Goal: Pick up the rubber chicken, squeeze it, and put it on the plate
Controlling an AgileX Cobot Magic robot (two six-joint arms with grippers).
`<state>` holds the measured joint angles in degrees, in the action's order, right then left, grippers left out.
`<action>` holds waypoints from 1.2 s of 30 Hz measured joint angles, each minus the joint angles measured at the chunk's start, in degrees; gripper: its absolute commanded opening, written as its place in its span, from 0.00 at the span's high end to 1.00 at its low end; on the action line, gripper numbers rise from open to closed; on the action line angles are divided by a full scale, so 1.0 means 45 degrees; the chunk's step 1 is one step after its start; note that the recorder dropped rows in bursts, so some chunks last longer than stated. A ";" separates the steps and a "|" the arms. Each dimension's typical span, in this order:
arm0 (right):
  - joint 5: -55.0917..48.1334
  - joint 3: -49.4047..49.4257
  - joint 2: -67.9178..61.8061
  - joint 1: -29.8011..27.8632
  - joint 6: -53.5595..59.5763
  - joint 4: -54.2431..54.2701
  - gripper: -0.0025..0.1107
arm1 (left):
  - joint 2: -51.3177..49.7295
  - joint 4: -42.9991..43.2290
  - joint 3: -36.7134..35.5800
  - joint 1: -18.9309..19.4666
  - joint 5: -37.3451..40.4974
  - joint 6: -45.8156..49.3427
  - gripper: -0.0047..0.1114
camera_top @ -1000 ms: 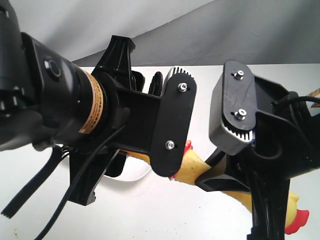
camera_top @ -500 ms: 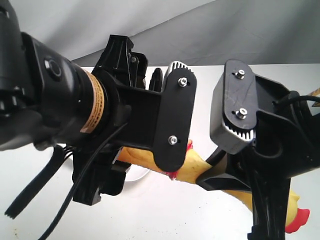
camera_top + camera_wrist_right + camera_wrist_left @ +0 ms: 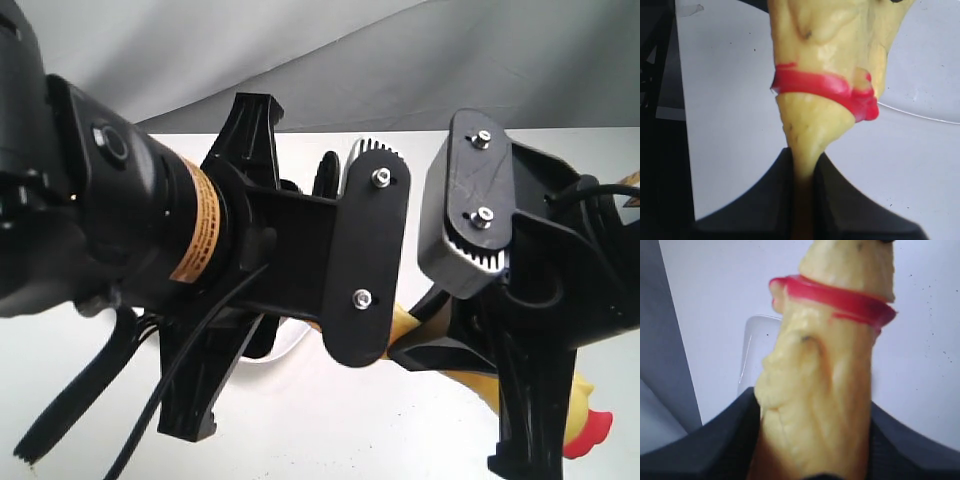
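Note:
The rubber chicken (image 3: 820, 390) hangs in the air, held by both grippers. My left gripper (image 3: 815, 412) is closing on its thick yellow body, just below the red neck ring (image 3: 840, 295). My right gripper (image 3: 804, 162) is shut on the thin neck on the other side of the ring (image 3: 820, 85), pinching it flat. In the exterior view only a yellow strip (image 3: 408, 325) and the head with its red beak (image 3: 585, 428) show past the arms. The white plate (image 3: 754, 342) lies on the table beneath; its rim (image 3: 920, 116) shows in the right wrist view, and a sliver of the plate (image 3: 285, 345) in the exterior view.
The left arm (image 3: 120, 220) and its camera mount (image 3: 365, 265) fill the left of the exterior view, and the right arm's mount (image 3: 470, 215) fills the right. Below lies the white table (image 3: 330, 430), and a grey backdrop (image 3: 450, 60) hangs behind.
The left arm has shifted right and lower, and its mount now covers the red ring in the exterior view. The chicken's head has risen slightly. The left gripper has closed further; the right grip is unchanged.

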<state>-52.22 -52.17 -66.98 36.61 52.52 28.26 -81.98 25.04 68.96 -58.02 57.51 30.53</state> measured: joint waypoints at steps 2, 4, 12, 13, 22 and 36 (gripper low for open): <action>0.0021 0.0000 0.0000 0.0000 0.0000 0.0000 0.98 | 0.0000 -0.0023 0.0000 0.0000 0.0000 0.0036 0.94; 0.0051 0.0000 0.0000 0.0000 0.0000 0.0019 0.98 | 0.0000 -0.0048 0.0000 0.0000 0.0023 0.0063 0.94; 0.0076 0.0000 0.0000 0.0000 -0.0010 0.0019 0.98 | 0.0000 -0.0070 0.0000 0.0000 0.0023 0.0446 0.63; 0.0076 0.0000 0.0000 0.0000 -0.0010 0.0019 0.98 | 0.0000 -0.0096 0.0000 0.0000 0.0023 0.0570 0.51; -0.0115 0.0000 0.0000 0.0000 -0.0010 -0.0007 0.98 | 0.0000 0.0471 0.0000 0.0000 0.0102 0.0206 0.11; -0.0115 0.0000 0.0000 0.0000 -0.0010 -0.0007 0.98 | 0.0000 0.0556 0.0000 0.0000 0.0107 -0.0264 0.94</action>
<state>-52.74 -52.17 -66.98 36.61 52.48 28.23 -81.98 27.54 68.96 -58.02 57.99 29.34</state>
